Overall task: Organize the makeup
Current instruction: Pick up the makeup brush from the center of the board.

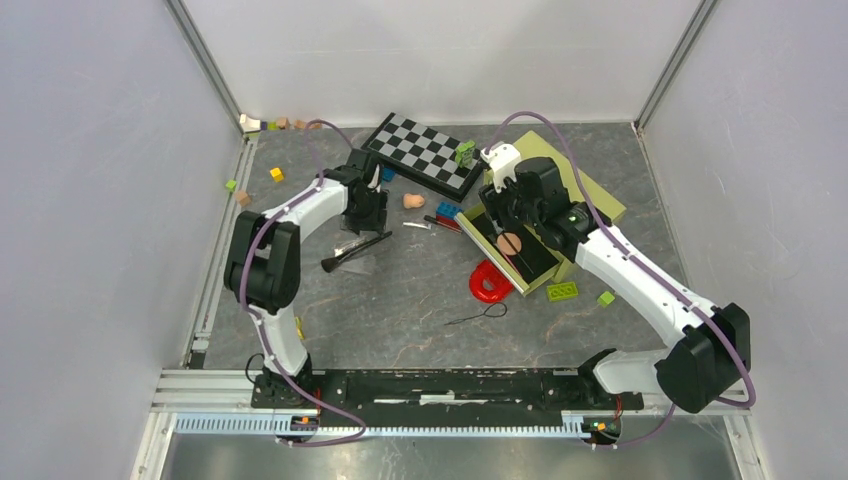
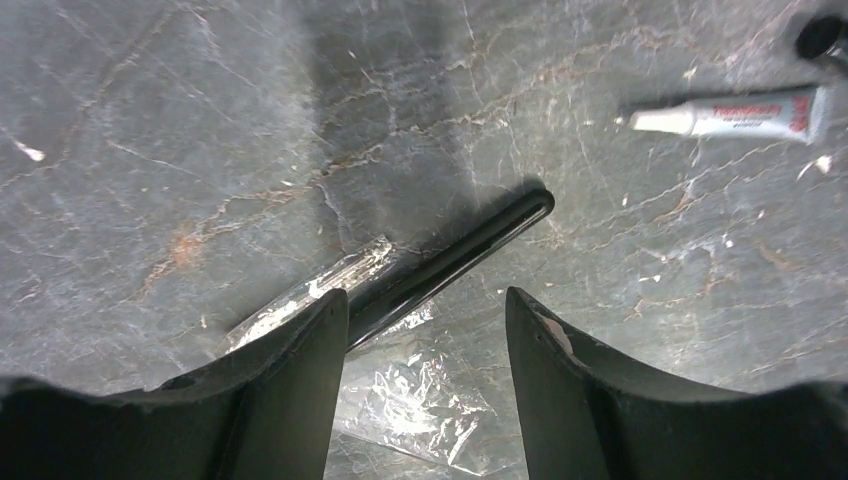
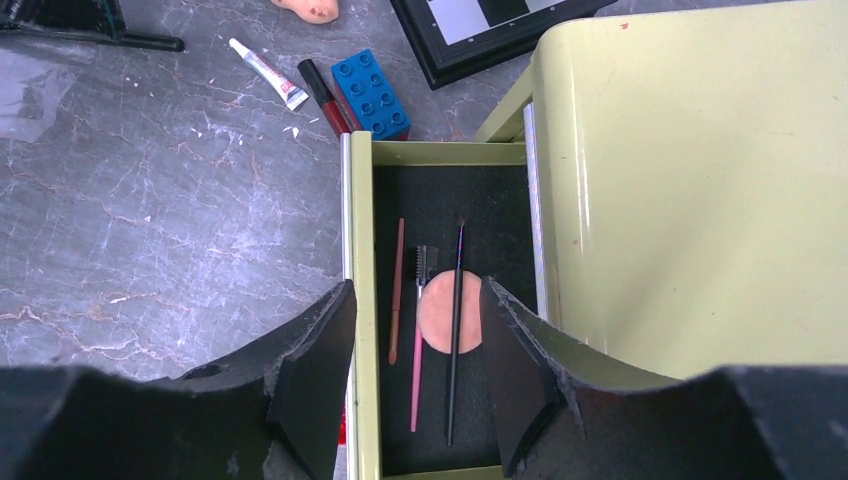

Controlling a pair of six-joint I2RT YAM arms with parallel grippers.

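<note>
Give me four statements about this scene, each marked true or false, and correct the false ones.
1. The peach puff lies inside the open drawer. True.
2. The left gripper holds the white tube. False: the tube lies on the table, apart from the gripper, which is open over a black brush handle.
3. The blue brick sits in the drawer. False: it is on the table just outside the drawer's end.
4. The right gripper hangs open above the drawer. True.

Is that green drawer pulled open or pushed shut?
Open: the drawer sticks out of its cabinet, a pencil and puff visible inside.
</note>
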